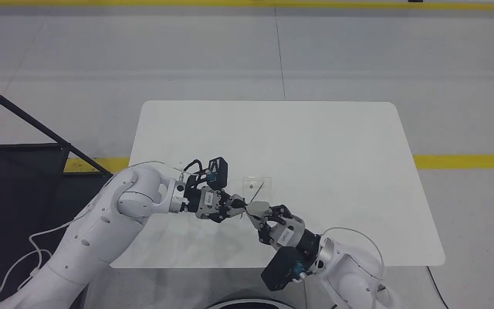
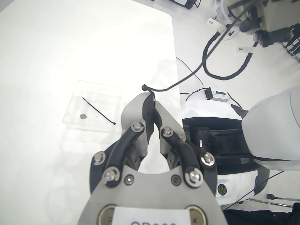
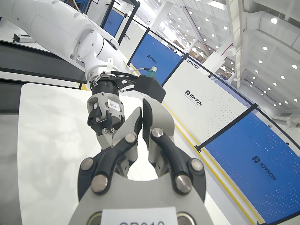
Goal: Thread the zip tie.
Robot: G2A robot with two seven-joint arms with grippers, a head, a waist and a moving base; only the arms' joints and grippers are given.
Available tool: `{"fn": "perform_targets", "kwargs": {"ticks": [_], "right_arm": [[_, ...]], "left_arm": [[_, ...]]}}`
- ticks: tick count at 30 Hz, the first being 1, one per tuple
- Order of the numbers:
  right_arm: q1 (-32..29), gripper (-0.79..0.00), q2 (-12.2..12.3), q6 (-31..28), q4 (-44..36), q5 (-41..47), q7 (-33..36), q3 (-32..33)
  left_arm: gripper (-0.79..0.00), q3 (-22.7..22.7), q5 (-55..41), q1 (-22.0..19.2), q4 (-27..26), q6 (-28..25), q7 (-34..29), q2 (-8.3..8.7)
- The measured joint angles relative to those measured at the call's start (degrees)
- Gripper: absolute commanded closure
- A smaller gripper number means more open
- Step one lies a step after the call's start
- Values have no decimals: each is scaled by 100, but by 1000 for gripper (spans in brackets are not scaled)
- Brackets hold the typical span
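plainly, two: left gripper [image 2: 152, 111] pinches first zip tie [image 2: 150, 90], second zip tie [image 2: 98, 111] in clear tray [image 2: 70, 120]; right gripper [image 3: 142, 115] closed; white table [image 1: 332, 147].

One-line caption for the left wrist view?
Left claw shut on a black zip tie; another tie lies in the clear tray.

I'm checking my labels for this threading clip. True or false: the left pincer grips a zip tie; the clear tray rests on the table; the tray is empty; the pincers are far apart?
1. The left pincer is shut on a black zip tie: true.
2. The clear tray rests on the table: true.
3. The tray is empty: false; a second tie and a small brown scrap lie in it.
4. The pincers are far apart: false; the right pincer is close beside the left one.
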Motion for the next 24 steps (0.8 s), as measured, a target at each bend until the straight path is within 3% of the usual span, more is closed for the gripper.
{"fn": "perform_targets", "kwargs": {"ticks": [24], "right_arm": [[-5,0,-53,371,74,135,96,4]], "left_arm": [[0,0,0,0,0,0,0,0]]}}
